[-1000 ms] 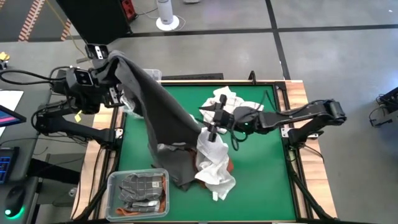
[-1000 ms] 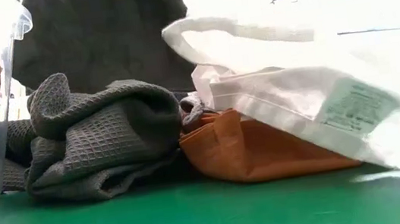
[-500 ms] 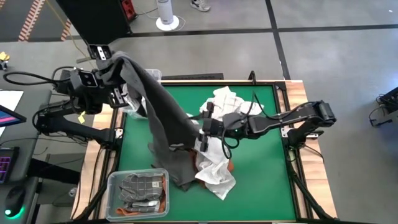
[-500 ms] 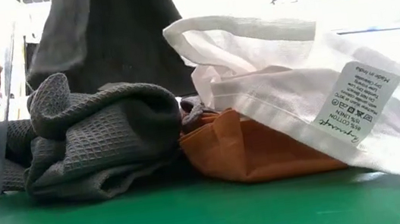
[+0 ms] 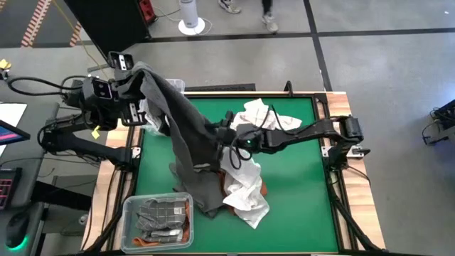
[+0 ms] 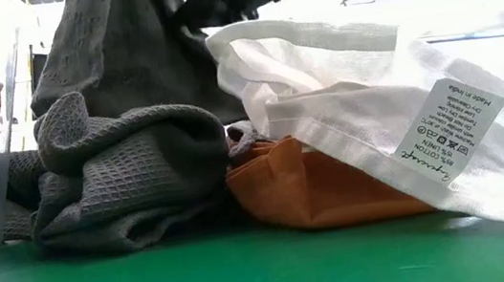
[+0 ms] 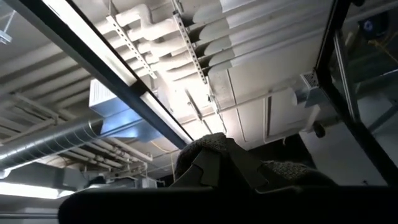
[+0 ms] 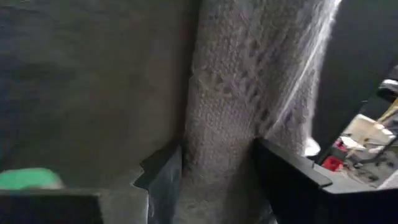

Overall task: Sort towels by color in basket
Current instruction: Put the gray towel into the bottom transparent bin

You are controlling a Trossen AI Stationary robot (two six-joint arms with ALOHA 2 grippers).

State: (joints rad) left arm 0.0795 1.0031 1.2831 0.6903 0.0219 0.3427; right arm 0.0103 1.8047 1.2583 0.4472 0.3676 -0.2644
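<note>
I have the left gripper pressed shut on a corner of the dark grey towel, held high past the far-left corner of the table, so the cloth hangs in a long slope down to the heap of towels at the middle. The right gripper reaches in from the right, its jaws spread with a vertical fold of that grey towel standing between them, not yet pinched. To do this step well, I would close the right jaws only once the fold sits fully between the fingers, taking a single layer of grey and nothing else. The white towel and the rust-orange towel lie against the grey one in the heap, so a deep bite risks dragging them along. A second grey towel lies bunched beside the orange one. The basket at the near-left edge already holds grey cloth with some orange; I would keep the raised towel taut while carrying it there.
</note>
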